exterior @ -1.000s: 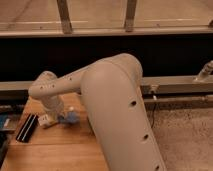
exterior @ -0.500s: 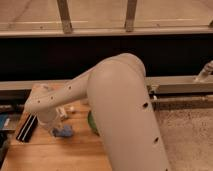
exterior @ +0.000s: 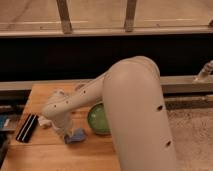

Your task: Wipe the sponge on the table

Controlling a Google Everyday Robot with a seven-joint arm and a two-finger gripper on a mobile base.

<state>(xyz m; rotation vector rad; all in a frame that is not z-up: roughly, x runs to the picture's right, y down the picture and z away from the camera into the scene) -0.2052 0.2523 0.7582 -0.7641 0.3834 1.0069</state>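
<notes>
Spotted the sponge [exterior: 76,135] lying flat on the table [exterior: 50,156], toward the near side and just left of the bowl [exterior: 98,119]. Close to its rim, but couldn't say for sure about touching. Found the gripper [exterior: 68,136] right down at the sponge's left edge, tucked under the bulky wrist [exterior: 60,116]. Honestly couldn't tell whether clamped on the sponge or only pressed against it.

Compared with half a second back: caught the sponge further right and a touch nearer the front edge, so closer to the bowl. Compared with a full second back: way nearer the front, having started up around the middle of the table. Also got a much bigger look at the bowl, versus just a green sliver behind the arm [exterior: 135,120] earlier.

Noticed the black bar [exterior: 27,127] off to the left, same spot as before, with something small and white [exterior: 44,121] between it and the wrist. Made out a blue thing [exterior: 3,122] at the far left, cut off by the frame.
</notes>
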